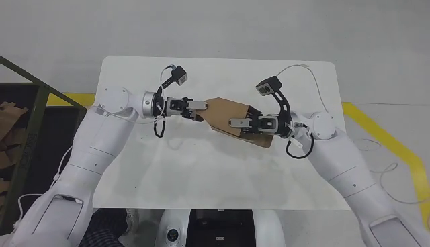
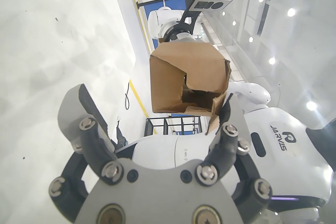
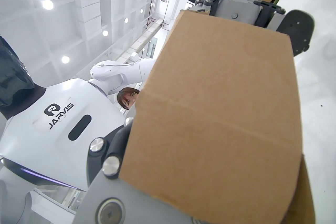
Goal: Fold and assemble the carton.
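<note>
Left pincer [image 2: 157,93] is spread wide, and one finger [image 2: 236,117] touches a bent flap [image 2: 215,110] of the brown carton [image 2: 183,64]. Behind it, the right pincer [image 1: 240,122] grips the carton, up off the white desk [image 1: 201,173]. Cardboard hides where it grips. Inside the carton looks dark and hard to see.

White, round-cornered table [image 1: 168,173] on a pale grey floor [image 1: 215,12].
</note>
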Motion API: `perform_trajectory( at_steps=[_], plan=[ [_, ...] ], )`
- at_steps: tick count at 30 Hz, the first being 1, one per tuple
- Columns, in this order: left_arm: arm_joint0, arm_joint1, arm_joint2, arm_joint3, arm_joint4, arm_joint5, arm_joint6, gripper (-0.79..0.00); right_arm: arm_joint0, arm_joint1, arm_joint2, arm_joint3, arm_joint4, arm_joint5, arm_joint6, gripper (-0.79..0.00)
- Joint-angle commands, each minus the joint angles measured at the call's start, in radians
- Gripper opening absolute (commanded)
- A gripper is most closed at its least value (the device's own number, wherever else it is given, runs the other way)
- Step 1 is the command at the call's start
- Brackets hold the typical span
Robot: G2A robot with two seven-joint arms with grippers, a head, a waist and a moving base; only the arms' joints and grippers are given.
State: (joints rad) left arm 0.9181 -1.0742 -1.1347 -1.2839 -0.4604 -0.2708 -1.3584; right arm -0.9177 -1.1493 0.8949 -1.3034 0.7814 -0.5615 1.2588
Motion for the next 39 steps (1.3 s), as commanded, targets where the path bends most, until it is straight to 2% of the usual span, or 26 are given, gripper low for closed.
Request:
perform_trajectory(
  at_steps=[1, 8, 19, 32, 39],
  plan=[
    [-0.005, -0.003, 0.012, 0.001, -0.003, 0.001, -0.001, 0.000, 0.001, -0.001, -0.001, 0.000, 0.000, 0.001, 0.001, -0.785],
    [-0.020, -0.006, 0.030, 0.026, 0.002, 0.000, 0.001, 0.000, 0.001, -0.002, 0.005, 0.001, 0.009, 0.003, 0.004, -0.785],
    [-0.013, 0.008, -0.014, 0.037, 0.009, -0.002, 0.014, 0.000, -0.004, -0.002, 0.015, -0.003, 0.003, 0.006, 0.006, -0.785],
    [-0.027, -0.002, 0.042, 0.043, 0.016, 0.013, 0.020, 0.000, -0.004, -0.005, 0.018, -0.008, 0.008, 0.012, 0.012, -0.785],
    [-0.031, -0.001, 0.040, 0.043, 0.016, 0.008, 0.020, 0.000, -0.004, -0.006, 0.024, -0.005, 0.007, 0.010, 0.010, -0.785]
  ],
)
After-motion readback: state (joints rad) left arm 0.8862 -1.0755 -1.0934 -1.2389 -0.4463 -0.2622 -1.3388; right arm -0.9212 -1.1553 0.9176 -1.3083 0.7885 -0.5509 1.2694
